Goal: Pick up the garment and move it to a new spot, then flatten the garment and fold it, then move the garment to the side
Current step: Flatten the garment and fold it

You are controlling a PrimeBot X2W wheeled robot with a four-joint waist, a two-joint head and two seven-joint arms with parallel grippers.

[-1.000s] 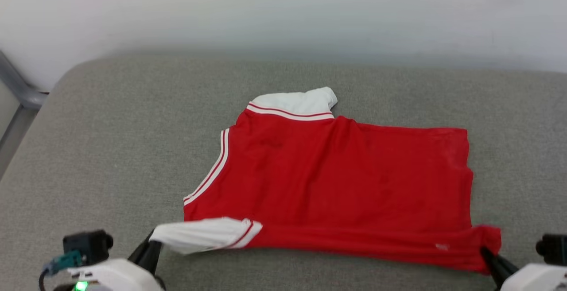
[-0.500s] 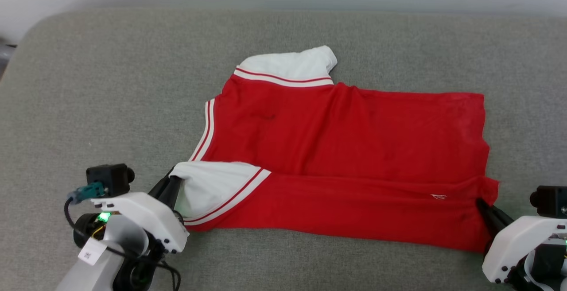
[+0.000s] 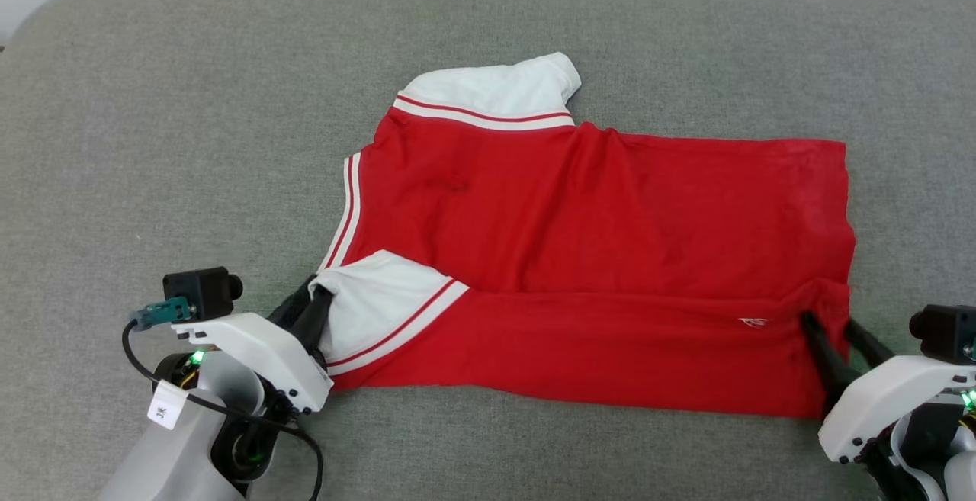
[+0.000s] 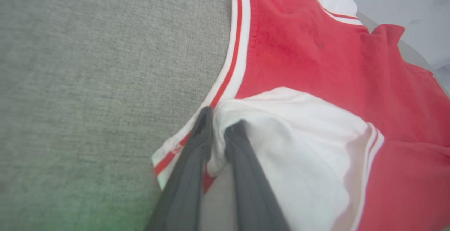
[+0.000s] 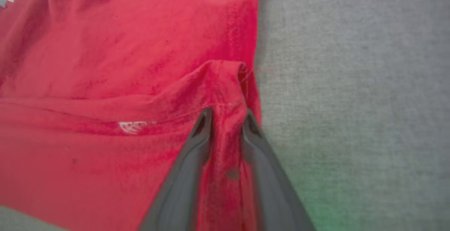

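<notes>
A: Looking at the garment (image 3: 595, 242): spread plain red side up in the middle of the grey fabric surface (image 3: 152, 104), near long edge folded over onto the body.
B: Sleeves?
A: Flat at the far edge, the far white sleeve (image 3: 496, 89); turned up onto the red, the near white sleeve (image 3: 374, 303).
B: And the left fingers (image 4: 188, 171)?
A: Letting go of the rim of that near sleeve, slightly parted with white cloth between.
B: The right fingers (image 5: 182, 174)?
A: Open on both sides of a ridge of red cloth at the hem corner, just beside a small white tag (image 5: 132, 127).
</notes>
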